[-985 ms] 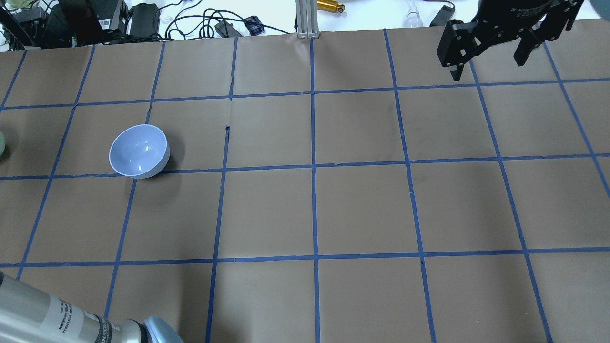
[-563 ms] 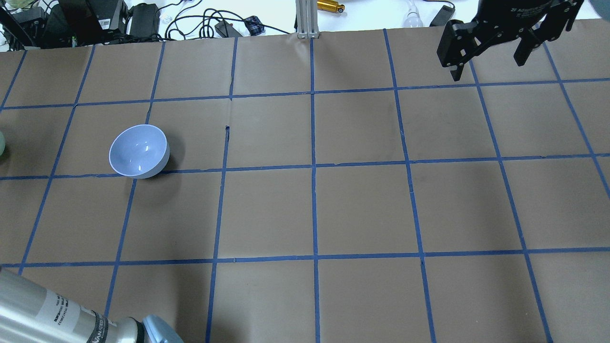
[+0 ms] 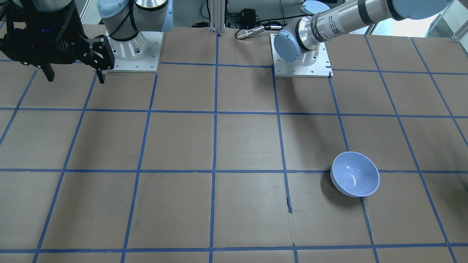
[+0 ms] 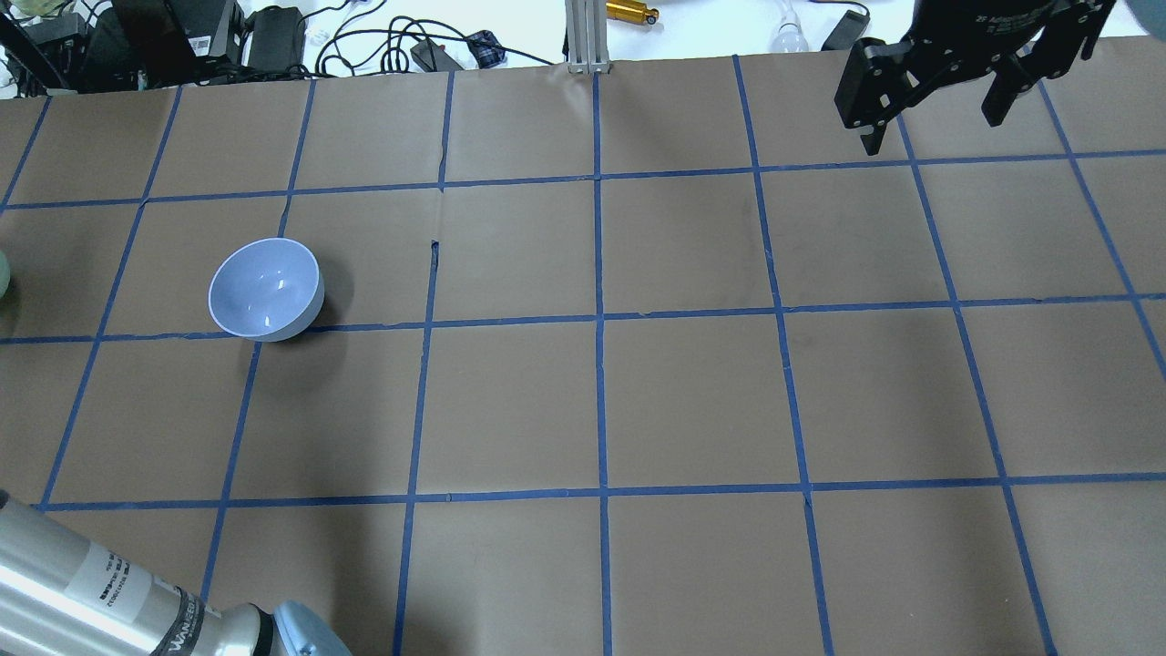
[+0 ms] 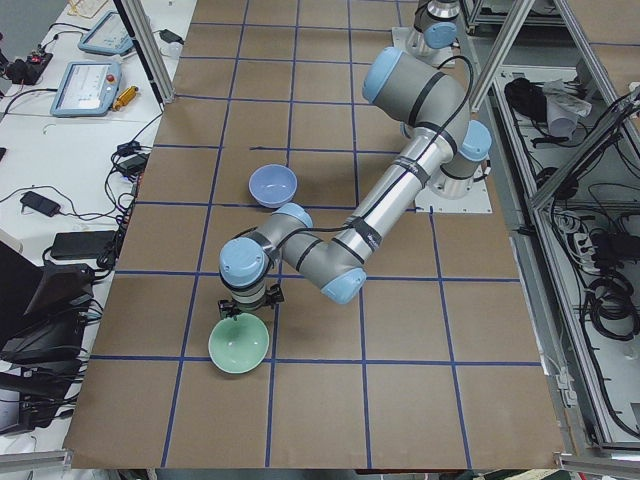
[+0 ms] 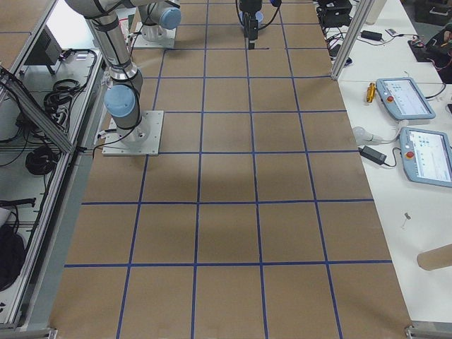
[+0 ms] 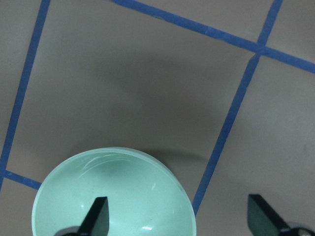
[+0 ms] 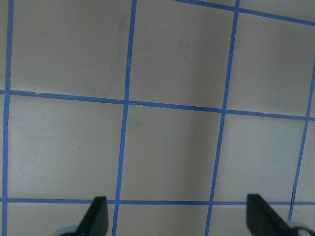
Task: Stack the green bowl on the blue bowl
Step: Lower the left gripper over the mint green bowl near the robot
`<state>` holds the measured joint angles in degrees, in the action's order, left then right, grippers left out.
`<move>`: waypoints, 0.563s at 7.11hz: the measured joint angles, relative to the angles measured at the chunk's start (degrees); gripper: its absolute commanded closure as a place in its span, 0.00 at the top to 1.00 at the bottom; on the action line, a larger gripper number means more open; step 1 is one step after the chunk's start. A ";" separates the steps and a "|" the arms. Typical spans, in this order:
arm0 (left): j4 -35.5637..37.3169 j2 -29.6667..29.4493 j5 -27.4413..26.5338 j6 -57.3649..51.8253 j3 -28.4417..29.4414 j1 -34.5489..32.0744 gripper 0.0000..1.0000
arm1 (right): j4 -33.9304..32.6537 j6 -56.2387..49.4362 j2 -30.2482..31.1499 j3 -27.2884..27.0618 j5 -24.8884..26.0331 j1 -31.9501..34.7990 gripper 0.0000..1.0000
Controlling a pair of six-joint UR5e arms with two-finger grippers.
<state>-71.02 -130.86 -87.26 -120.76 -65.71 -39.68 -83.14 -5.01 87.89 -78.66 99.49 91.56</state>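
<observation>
The green bowl (image 5: 239, 343) stands upright near the table's left end; the left wrist view shows it (image 7: 113, 194) from above, and only a sliver (image 4: 3, 273) shows at the overhead view's left edge. My left gripper (image 7: 179, 221) is open over its rim, one finger (image 7: 96, 219) above the bowl's inside and the other outside it over the table. The blue bowl (image 4: 266, 289) stands upright and empty further along the table, also seen from the front (image 3: 354, 179). My right gripper (image 4: 934, 123) is open and empty, raised at the far right.
The table (image 4: 601, 401) is covered in brown paper with a blue tape grid. Cables and devices (image 4: 273, 36) lie beyond its far edge. The left arm's links (image 5: 400, 190) reach over the table between its base and the green bowl, passing near the blue bowl.
The left arm's link at the overhead view's lower left has shifted a little toward the left edge. The bowls and the right gripper have stayed put.
</observation>
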 measured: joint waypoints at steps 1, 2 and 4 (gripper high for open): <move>0.03 -1.10 -0.11 -0.23 0.80 0.15 1.00 | 0.00 0.00 0.00 0.00 0.00 -0.02 1.00; 0.19 -2.12 -0.25 -0.29 1.37 0.31 1.00 | 0.00 0.00 0.00 0.00 0.00 -0.03 1.00; 1.30 -3.61 -0.51 -0.27 1.75 0.68 1.00 | 0.00 0.00 0.00 0.00 0.00 0.01 1.00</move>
<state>-69.72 -134.48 -87.77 -121.03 -63.96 -39.00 -83.14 -5.01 87.89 -78.66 99.49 91.57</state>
